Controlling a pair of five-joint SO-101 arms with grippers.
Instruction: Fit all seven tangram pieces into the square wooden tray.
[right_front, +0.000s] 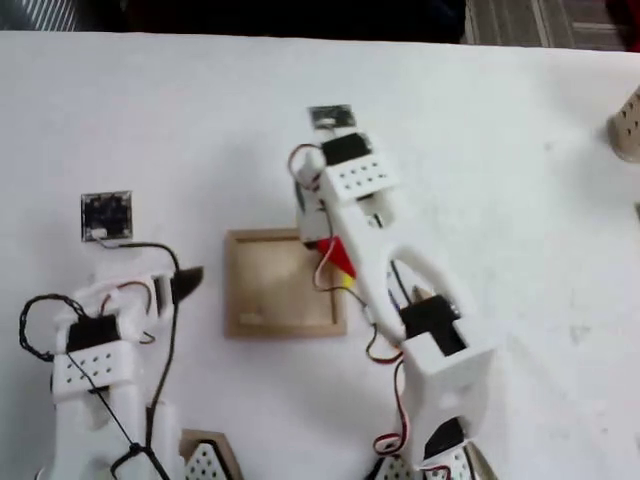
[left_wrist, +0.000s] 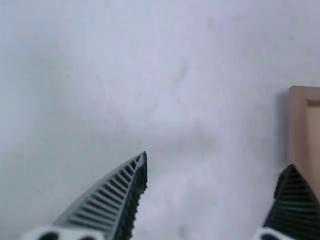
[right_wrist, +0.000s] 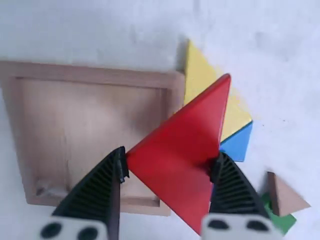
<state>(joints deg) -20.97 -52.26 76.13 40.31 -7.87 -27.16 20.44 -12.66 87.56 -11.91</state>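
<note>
The square wooden tray (right_front: 285, 238) lies mid-table with nothing inside; its floor is bare (right_wrist: 90, 125). My right gripper (right_wrist: 170, 162) hangs over the tray's right-hand rim, shut on a big red triangle (right_wrist: 182, 150) that is tilted, one part above the tray. In the high view the red triangle (right_front: 333, 253) shows under that arm. Beside the tray, under the red piece, lie a yellow triangle (right_wrist: 205, 85) and a blue piece (right_wrist: 237, 142); a small tan triangle (right_wrist: 285, 197) and a green piece (right_wrist: 281, 221) lie farther out. My left gripper (left_wrist: 217, 165) is open over bare table, left of the tray (left_wrist: 302, 130).
A small black square board (right_front: 106, 215) is mounted on the front end of the left arm, and another (right_front: 330, 117) on that of the right arm. A tan perforated object (right_front: 625, 125) stands at the far right edge. White table stretches wide on the right.
</note>
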